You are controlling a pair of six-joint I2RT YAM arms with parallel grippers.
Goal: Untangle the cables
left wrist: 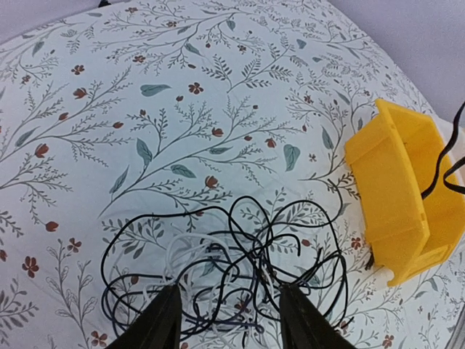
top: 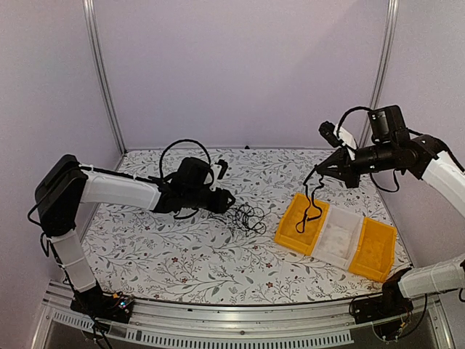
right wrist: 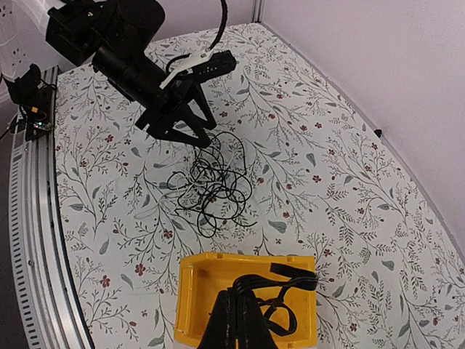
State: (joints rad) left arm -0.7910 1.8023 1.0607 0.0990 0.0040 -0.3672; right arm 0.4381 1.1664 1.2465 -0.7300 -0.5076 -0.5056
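Currently tangled cables [left wrist: 225, 269] lie on the table below parted left jaws; right jaws clamp one black cable [right wrist: 293, 274].

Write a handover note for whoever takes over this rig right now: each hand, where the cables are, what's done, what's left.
left hand: open, low over the tangle on the table, gripping nothing.
right hand: shut on one black cable, which hangs down into the yellow bin closest to the tangle.
Done: that one cable is clear of the pile.
Left: the tangle, black cords plus a white cord, is looped together and needs separating.
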